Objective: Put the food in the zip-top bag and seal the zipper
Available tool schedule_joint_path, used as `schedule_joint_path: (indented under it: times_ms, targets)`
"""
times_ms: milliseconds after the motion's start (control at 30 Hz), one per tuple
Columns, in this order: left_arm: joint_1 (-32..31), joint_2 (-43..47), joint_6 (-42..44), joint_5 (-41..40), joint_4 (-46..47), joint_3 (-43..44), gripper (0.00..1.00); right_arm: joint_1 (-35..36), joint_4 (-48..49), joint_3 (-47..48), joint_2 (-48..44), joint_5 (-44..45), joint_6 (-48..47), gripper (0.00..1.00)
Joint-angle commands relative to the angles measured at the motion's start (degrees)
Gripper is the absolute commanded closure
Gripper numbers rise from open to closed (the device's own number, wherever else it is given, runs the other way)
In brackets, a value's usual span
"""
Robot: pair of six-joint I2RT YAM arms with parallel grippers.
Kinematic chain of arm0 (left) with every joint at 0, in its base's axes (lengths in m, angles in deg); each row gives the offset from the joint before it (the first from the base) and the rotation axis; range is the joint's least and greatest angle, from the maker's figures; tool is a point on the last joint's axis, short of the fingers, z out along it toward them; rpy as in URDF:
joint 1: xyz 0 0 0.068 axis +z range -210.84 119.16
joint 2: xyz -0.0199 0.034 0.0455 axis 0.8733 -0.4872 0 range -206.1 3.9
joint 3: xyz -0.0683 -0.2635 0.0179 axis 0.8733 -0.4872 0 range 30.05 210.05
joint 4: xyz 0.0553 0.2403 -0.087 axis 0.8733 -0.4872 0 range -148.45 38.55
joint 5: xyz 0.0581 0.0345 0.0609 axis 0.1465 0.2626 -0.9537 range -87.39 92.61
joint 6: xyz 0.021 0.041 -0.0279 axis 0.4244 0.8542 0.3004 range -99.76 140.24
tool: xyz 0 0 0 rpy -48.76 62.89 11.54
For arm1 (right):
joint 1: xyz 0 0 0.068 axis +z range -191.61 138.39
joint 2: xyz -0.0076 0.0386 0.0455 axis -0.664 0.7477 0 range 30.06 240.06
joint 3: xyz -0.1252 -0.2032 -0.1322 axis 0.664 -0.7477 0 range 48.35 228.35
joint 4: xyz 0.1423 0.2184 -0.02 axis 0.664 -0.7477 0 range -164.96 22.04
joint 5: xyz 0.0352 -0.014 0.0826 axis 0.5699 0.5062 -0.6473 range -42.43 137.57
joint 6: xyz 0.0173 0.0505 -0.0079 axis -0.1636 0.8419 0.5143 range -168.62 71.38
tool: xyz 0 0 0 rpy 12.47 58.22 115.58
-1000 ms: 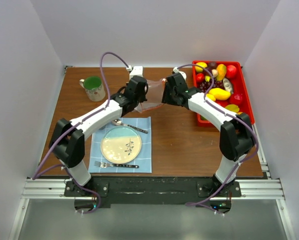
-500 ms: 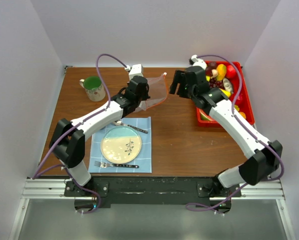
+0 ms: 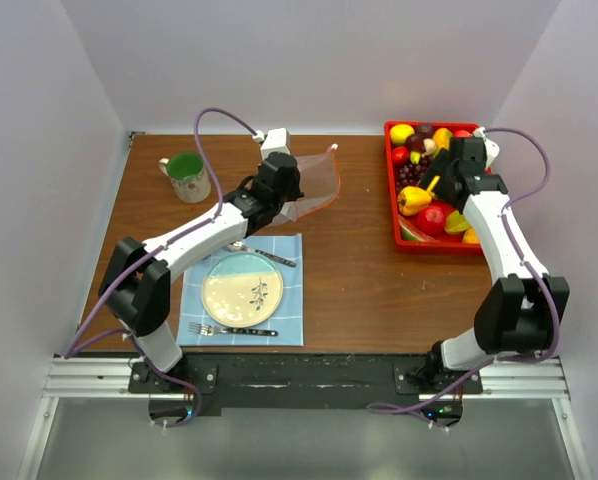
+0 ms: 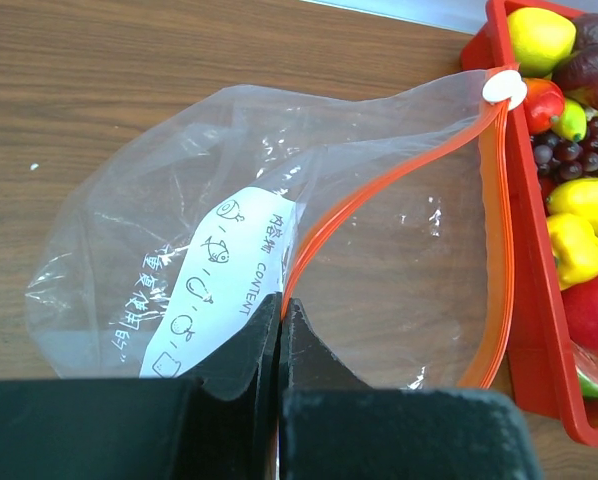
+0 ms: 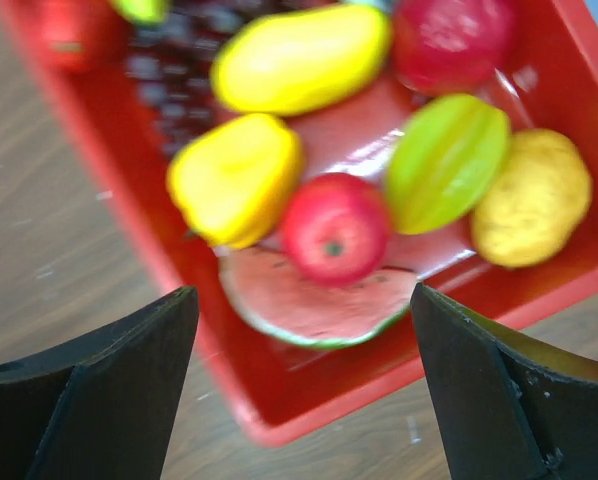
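Shows the left arm stretched forward from its base to the middle of the worktop [image 3: 359, 290], with the left tool [image 4: 279, 335] at the far end. Presses both fingers fully together on the near lip of the zip-top bag [image 4: 169, 230], right on the zipper [image 4: 379, 185]. Leaves the bag's mouth gaping towards the right, with the zipper parted into two orange-red strips joined at a white slider [image 4: 503, 88]. Bears a white printed label [image 4: 214, 290] just beyond the pinch. Cannot tell whether the bag's underside rests on the worktop.

Shows the right arm bent sharply at the elbow and reaching forward along the right side, with the right tool [image 5: 301, 292] above the red tray [image 5: 309, 415]. Spreads the fingers wide, with nothing between them.

Shows, at the left, a green mug [image 3: 187, 177] near the far edge. Shows a plate [image 3: 242, 290] on a blue checked cloth [image 3: 291, 322] near the arm bases, with a spoon [image 3: 259, 252] beyond the plate and a fork [image 3: 229, 329] in front. Puts none of these between bag and tray.

Shows all the food [image 3: 424, 150] inside the tray and none in the bag. Frames, in the blurred right wrist view, a yellow pepper [image 5: 234, 180], a red apple [image 5: 334, 228] and a watermelon slice [image 5: 309, 305] between the open fingers. Sets a green star fruit [image 5: 447, 160] and a potato [image 5: 531, 198] further right. Sets the tray near the bag's open mouth, well apart from the left tool.
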Motion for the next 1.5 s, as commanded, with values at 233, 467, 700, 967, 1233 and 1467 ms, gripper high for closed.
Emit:
schedule_joint_path:
  times_ms: [233, 467, 700, 967, 1233, 1467]
  targets:
    - [-0.32, -0.57, -0.46, 1.65, 2.94, 1.47, 1.00, -3.15, 6.74, -2.44, 9.53, -1.61, -2.25, 0.07]
    - [-0.32, -0.22, -0.37, 1.91, 2.86, 1.56, 1.00, -3.41, 8.86, -3.85, 14.63, -2.31, -1.02, 0.10]
    - [-0.32, -0.04, -0.37, 1.73, 2.59, 1.65, 1.00, -3.50, 8.86, -4.91, 17.18, -0.90, 0.30, 0.14]
    - [-0.67, -0.66, -0.54, 2.08, 2.59, 1.91, 1.00, -3.50, 6.75, -5.43, 12.72, 0.76, -0.14, 0.42]
    - [-1.73, -1.45, -0.46, 2.17, 1.98, 3.32, 1.00, -3.41, 2.53, -5.96, -0.38, -4.14, -1.29, 0.73]
    - [-1.99, -1.98, -0.81, 3.58, 1.10, 5.60, 1.00, 8.67, 1.04, -2.81, -9.88, -9.43, 1.25, 0.73]
